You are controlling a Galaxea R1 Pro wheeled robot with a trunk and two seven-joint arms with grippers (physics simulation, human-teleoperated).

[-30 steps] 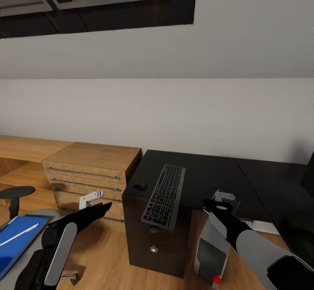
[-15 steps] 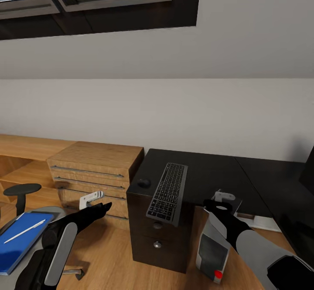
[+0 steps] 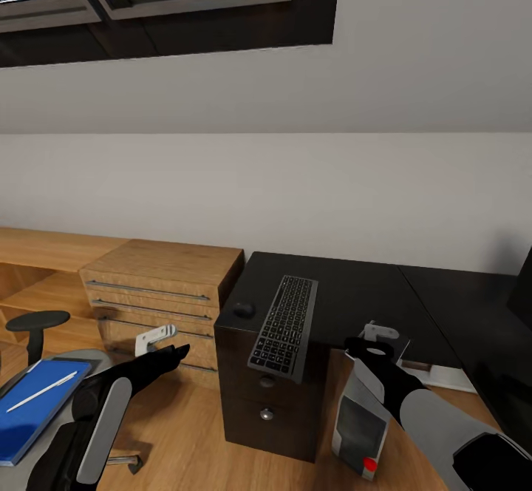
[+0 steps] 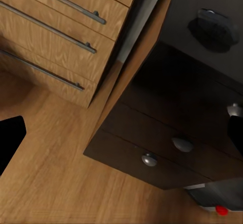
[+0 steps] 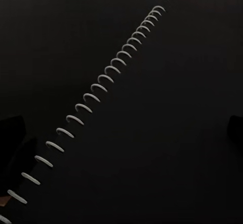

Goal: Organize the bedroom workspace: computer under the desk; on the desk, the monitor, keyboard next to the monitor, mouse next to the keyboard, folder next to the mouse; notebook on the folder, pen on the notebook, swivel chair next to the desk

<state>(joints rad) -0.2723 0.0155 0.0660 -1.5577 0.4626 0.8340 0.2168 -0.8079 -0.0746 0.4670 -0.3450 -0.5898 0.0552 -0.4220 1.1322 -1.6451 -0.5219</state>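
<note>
Head view: the long black-topped desk (image 3: 355, 291) with dark knobbed drawers stands against the white wall, beside a light wooden drawer unit (image 3: 159, 276).
Keyboard: the flat black keyboard (image 3: 284, 324) with a thin grey rim lies on the desk's left end, its near end jutting over the front edge above the drawers.
Mouse: the small black rounded mouse (image 3: 244, 310) sits near the desk's front left corner, just beside the keyboard.
Computer: the silver-grey tower (image 3: 360, 424) with a black front and red light stands on the wooden floor at the desk's front, right of the drawers.
Monitor: a dark edge at the far right may be it; too little shows to tell.
Chair: the grey swivel chair (image 3: 33, 324) with black armrests carries the bright blue folder (image 3: 29, 413), with the slim white pen (image 3: 43, 391) lying on it.
Left gripper (image 3: 177, 350): held in the air in front of the wooden unit; whether spread or closed cannot be told.
Right gripper (image 3: 366, 347): above the tower by the desk's front edge; its finger spread cannot be told.
Right wrist view: a white spiral binding (image 5: 96, 89) runs across a black surface.
</note>
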